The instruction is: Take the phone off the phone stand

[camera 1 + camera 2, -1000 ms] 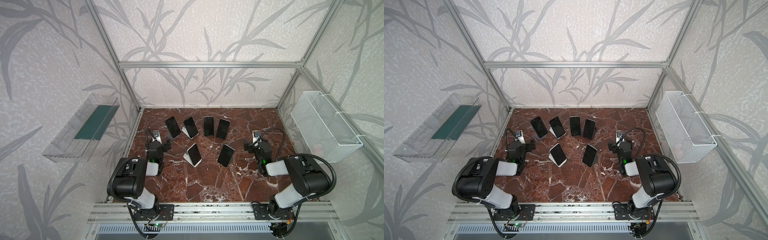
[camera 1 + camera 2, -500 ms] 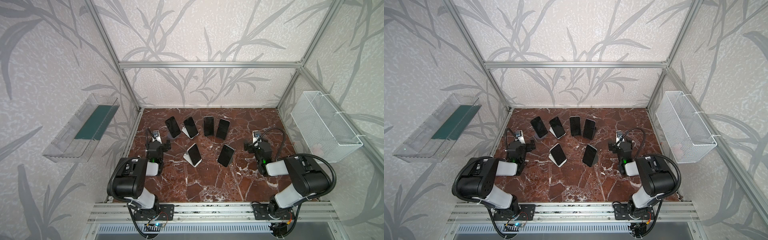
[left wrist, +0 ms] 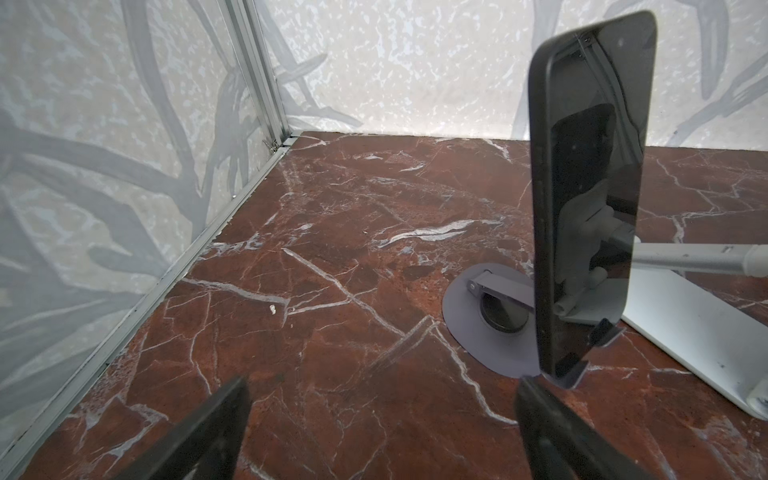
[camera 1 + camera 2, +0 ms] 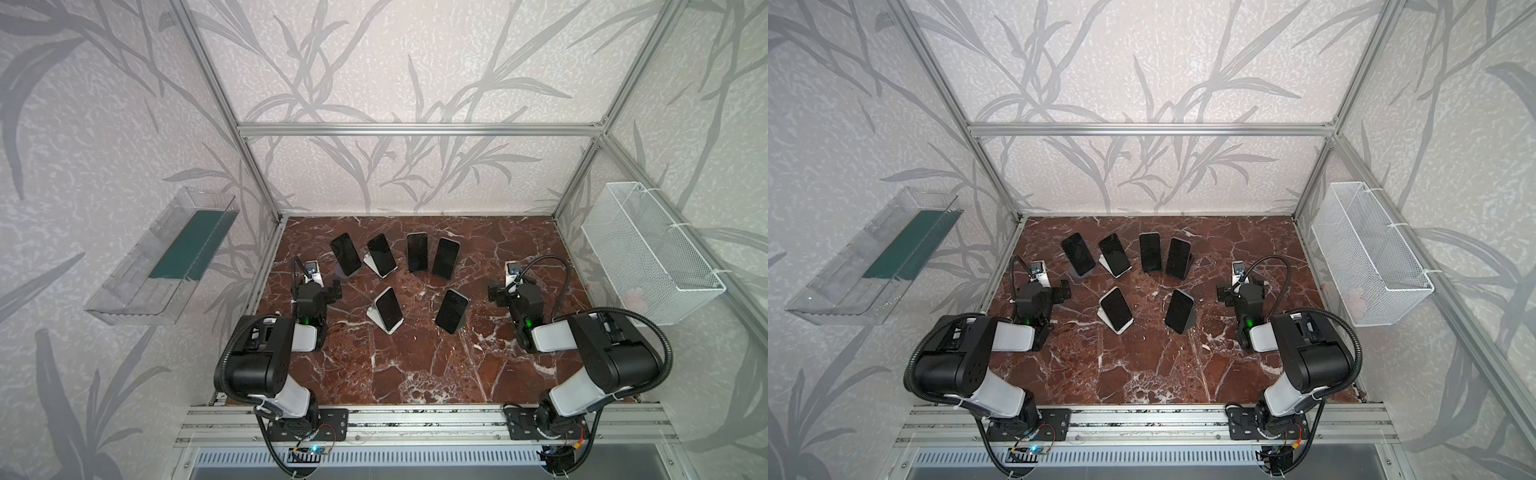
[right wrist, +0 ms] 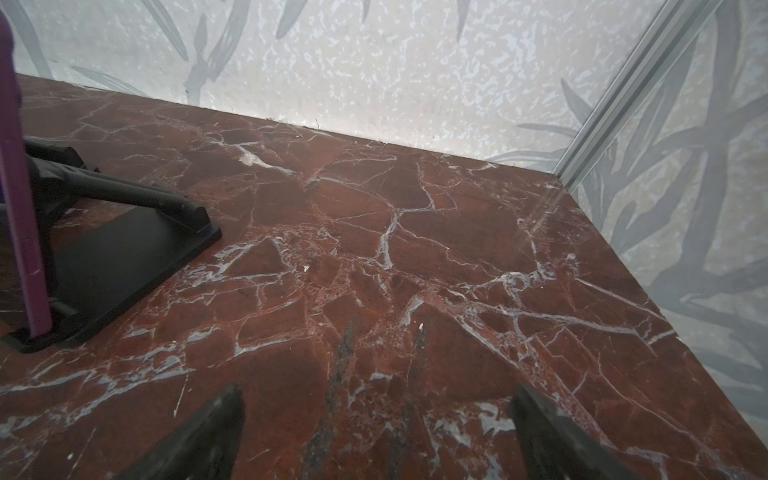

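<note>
One phone [image 3: 590,199] stands just beside the gaping left pincer [image 3: 384,384].

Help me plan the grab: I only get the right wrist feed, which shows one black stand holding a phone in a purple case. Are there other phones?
Observer: Yes. Both top views show six phones on stands: four in a back row, from the back-left phone to the back-right phone, and two nearer the front.
Operator: Is the left arm holding one?
Observer: No. The left gripper is open and empty, with the back-left phone close ahead on a grey round stand.
Operator: Are all stands black?
Observer: No. The near-left phone sits on a white stand.
</note>
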Robot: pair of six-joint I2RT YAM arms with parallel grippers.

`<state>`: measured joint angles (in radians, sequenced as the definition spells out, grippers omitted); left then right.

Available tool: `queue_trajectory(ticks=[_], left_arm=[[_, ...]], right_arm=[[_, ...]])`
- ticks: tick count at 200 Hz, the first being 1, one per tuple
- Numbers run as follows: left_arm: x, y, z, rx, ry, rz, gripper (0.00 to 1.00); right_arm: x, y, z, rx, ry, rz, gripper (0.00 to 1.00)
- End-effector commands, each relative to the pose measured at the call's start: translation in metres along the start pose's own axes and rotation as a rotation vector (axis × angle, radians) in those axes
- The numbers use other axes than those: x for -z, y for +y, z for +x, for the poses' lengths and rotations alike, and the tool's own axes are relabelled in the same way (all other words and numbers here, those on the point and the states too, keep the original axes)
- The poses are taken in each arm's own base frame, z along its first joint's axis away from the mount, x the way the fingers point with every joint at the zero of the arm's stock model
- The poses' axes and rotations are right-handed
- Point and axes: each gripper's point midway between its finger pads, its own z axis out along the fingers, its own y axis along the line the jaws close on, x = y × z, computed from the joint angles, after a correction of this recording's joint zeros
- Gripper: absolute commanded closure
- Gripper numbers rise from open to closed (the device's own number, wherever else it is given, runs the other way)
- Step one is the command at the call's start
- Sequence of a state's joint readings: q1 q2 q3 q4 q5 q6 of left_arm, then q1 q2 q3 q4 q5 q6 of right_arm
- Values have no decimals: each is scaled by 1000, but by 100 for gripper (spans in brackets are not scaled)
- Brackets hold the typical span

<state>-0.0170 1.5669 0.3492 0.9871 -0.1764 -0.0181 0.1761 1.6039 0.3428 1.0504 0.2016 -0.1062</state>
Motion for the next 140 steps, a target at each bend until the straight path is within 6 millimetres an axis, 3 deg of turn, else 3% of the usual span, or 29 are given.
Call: queue_trajectory(ticks=[1, 107, 140], left_arm=[[-2, 0, -2, -13, -8, 5, 1], [-6, 3, -2, 26, 13, 34, 1], [14, 4, -31, 13, -23, 35, 1]], right_arm=[[2, -2, -5, 1, -29, 13, 1], [1, -17, -4, -28, -16, 97, 1], [5, -20, -8, -32, -26, 119, 1]])
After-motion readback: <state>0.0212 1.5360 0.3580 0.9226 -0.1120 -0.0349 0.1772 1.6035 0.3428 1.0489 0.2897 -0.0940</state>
